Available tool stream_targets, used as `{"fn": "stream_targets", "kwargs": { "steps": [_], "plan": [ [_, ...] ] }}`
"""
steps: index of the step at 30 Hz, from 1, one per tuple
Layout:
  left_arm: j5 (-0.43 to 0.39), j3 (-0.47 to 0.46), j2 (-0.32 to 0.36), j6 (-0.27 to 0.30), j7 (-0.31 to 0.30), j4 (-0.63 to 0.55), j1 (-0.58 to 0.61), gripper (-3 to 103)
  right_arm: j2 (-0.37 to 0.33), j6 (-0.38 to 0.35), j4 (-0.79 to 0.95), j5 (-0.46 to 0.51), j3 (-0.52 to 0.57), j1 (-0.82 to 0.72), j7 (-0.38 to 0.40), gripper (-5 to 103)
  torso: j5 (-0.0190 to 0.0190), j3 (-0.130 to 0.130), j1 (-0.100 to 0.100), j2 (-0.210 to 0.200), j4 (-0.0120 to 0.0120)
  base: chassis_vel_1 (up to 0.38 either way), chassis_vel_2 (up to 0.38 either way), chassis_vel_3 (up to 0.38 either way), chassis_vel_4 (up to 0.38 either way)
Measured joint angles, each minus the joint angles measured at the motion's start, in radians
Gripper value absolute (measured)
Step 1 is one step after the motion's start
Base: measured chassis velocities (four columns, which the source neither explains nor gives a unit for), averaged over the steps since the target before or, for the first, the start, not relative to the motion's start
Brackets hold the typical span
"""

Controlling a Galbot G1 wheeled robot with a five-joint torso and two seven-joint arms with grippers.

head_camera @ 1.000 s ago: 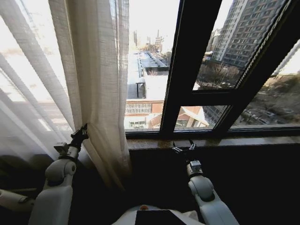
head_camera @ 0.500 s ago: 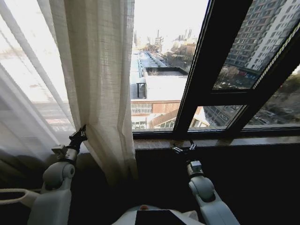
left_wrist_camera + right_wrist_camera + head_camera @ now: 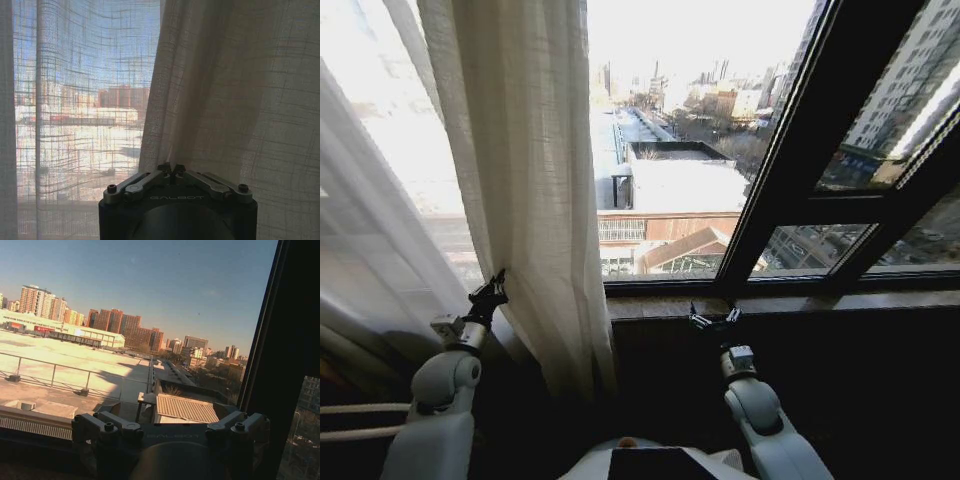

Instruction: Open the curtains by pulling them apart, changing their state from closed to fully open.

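The left gripper (image 3: 490, 294) pinches the curtain (image 3: 525, 180), seemingly mostly open; the right gripper (image 3: 716, 319) waits, jaws released.

Hard daylight through the window (image 3: 700, 150), blown-out glare on sheer curtains (image 3: 520, 180), dim foreground, edges bowed.

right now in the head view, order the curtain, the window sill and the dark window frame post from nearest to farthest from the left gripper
1. curtain: pinched in the left gripper, at the fabric's left edge.
2. window sill: to the right, past the curtain's hem.
3. window frame post: farthest right, slanting up above the right gripper.
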Motion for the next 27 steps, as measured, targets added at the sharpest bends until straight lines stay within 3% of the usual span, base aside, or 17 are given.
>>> {"fn": "stream_targets", "kwargs": {
  "steps": [5,10,23,26,27],
  "plan": [
    [0.003,-0.002,-0.004,0.0,-0.002,-0.002,0.003,0,0.0,-0.001,0.001,0.0,0.0,-0.001,0.0,100,0.0004,0.0,0.0,0.0,-0.0001,0.004,0.012,-0.006,-0.005],
    [-0.002,-0.037,-0.019,-0.001,-0.052,-0.01,-0.001,0,-0.004,0.001,0.0,0.0,-0.001,-0.002,-0.001,100,0.0004,0.0,0.0,0.0,-0.0003,0.0,0.0,0.0,0.0],
    [-0.093,-0.286,-0.01,0.014,-0.263,0.001,0.001,0,-0.013,0.02,-0.031,-0.001,-0.027,0.027,-0.01,100,0.0004,0.0,0.0,0.0,-0.0001,0.0,0.0,0.0,0.0],
    [-0.112,-0.346,-0.001,0.024,-0.356,0.019,0.01,0,-0.016,0.02,-0.04,-0.001,-0.045,0.047,-0.013,100,0.0001,0.0,0.0,0.0,0.0002,0.0,0.0,0.0,0.0],
    [-0.112,-0.346,-0.001,0.024,-0.356,0.019,0.01,0,-0.016,0.02,-0.04,-0.001,-0.045,0.047,-0.013,100,0.0001,0.0,0.0,0.0,0.0002,0.0,0.0,0.0,0.0]
  ]
}}
